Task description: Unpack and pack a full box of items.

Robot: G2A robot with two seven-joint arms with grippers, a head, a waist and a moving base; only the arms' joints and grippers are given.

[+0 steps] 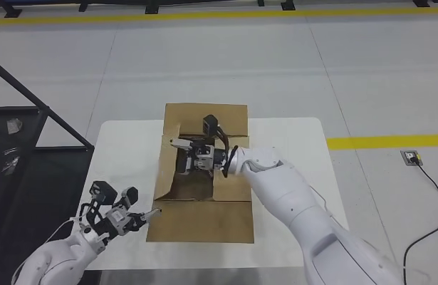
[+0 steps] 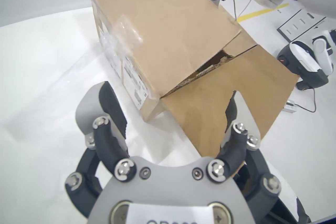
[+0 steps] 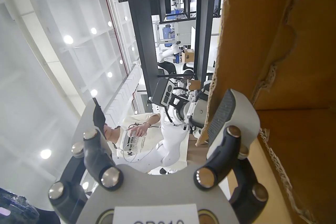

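Observation:
A brown cardboard box (image 1: 204, 221) stands in the middle of the white table (image 1: 126, 149) with its near and far flaps spread open; I see nothing inside it. My right gripper (image 1: 181, 153) is over the box's left side, open. In the right wrist view the gripper (image 3: 162, 117) straddles the raised flap's torn edge (image 3: 218, 51), which lies close to one finger pad (image 3: 223, 114). My left gripper (image 1: 149, 214) is at the near-left corner of the box, open. In the left wrist view the gripper (image 2: 170, 107) spans the near flap's corner (image 2: 218, 104), and one finger partly hides the flap.
A black metal frame (image 1: 19, 142) stands off the table's left edge. The table has bare surface left and right of the box. A yellow line (image 1: 382, 141) runs on the floor to the right. A white-and-black device (image 2: 307, 64) sits on the floor to the right of the table.

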